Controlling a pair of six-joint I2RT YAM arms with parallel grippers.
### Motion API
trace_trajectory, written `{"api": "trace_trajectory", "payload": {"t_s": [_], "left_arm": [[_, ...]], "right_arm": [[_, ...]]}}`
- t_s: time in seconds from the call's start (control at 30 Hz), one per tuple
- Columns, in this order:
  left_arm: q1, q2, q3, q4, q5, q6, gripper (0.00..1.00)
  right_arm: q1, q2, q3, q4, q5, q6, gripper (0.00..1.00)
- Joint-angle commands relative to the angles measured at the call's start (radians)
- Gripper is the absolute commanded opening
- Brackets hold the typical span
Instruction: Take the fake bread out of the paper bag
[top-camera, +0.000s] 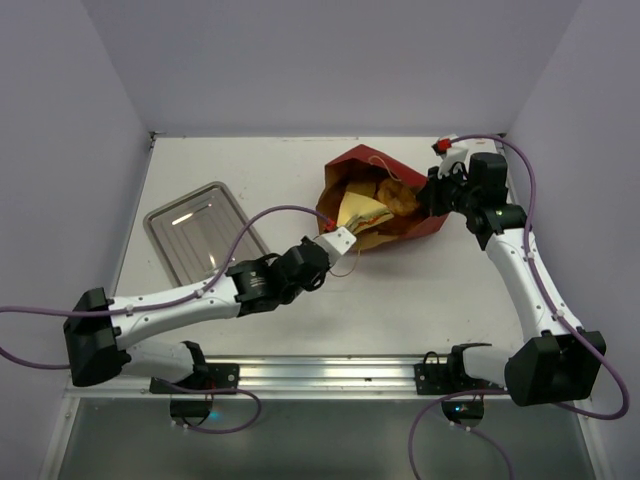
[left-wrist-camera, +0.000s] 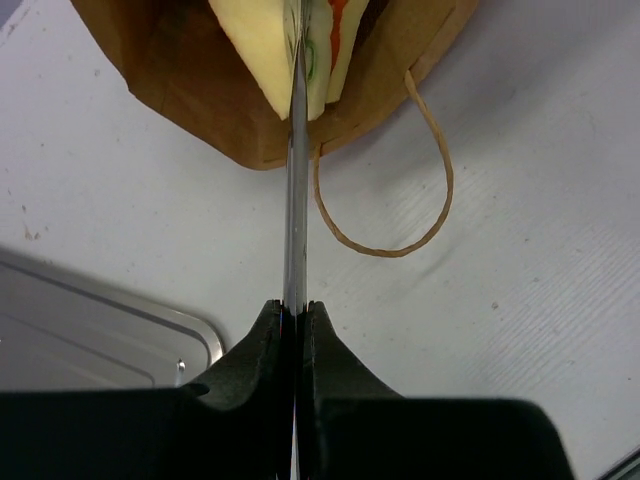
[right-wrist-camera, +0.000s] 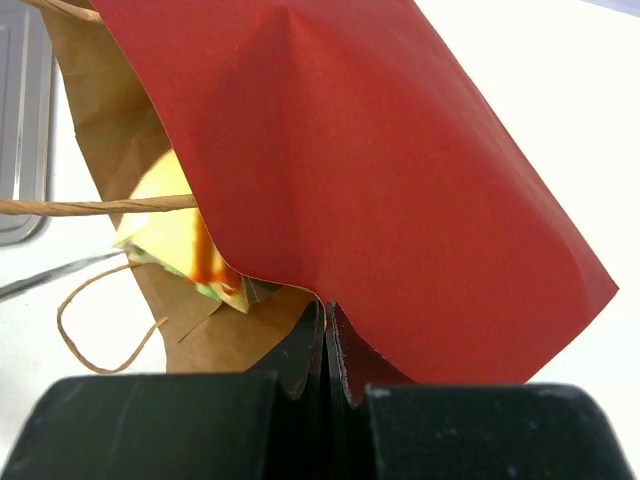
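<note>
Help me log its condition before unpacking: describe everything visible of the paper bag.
The paper bag is dark red outside, brown kraft inside, creased, lying on its side on the white table, mouth toward the left gripper. A thin tan cord handle loops onto the table. A pale-yellow sandwich wedge and an orange-brown bun show inside. The right gripper has its jaws shut on the bag's edge; metal tongs in the left gripper reach into its mouth.
</note>
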Motion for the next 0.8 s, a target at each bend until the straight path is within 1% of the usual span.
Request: {"api": "trace_trajectory", "payload": {"t_s": [0.0,0.17,0.33,0.5,0.67,0.77], "left_arm": [[-0.003,-0.123,0.028,0.053,0.003,-0.04,0.0],[-0.003,-0.217,0.008,0.032,0.061,-0.084,0.0],[-0.003,-0.307,-0.026,-0.002,0.126,-0.166,0.0],[-0.003,-0.463,-0.068,-0.074,0.154,-0.225,0.0],[-0.003,-0.627,-0.055,-0.22,0.123,-0.281,0.0],[-0.003,-0.668,-0.014,-0.324,0.025,-0.324,0.0]], "right_arm": [[0.001,-0.02,-0.002,0.059,-0.008,-0.001,0.0],[0.0,-0.022,0.0,0.057,0.006,-0.001,0.0],[-0.002,-0.025,0.0,0.057,0.01,-0.001,0.0],[0.0,-0.026,0.002,0.054,0.016,-0.001,0.0],[0.0,-0.023,0.008,0.05,0.022,-0.001,0.0],[-0.002,-0.022,0.012,0.05,0.024,-0.001,0.0]]}}
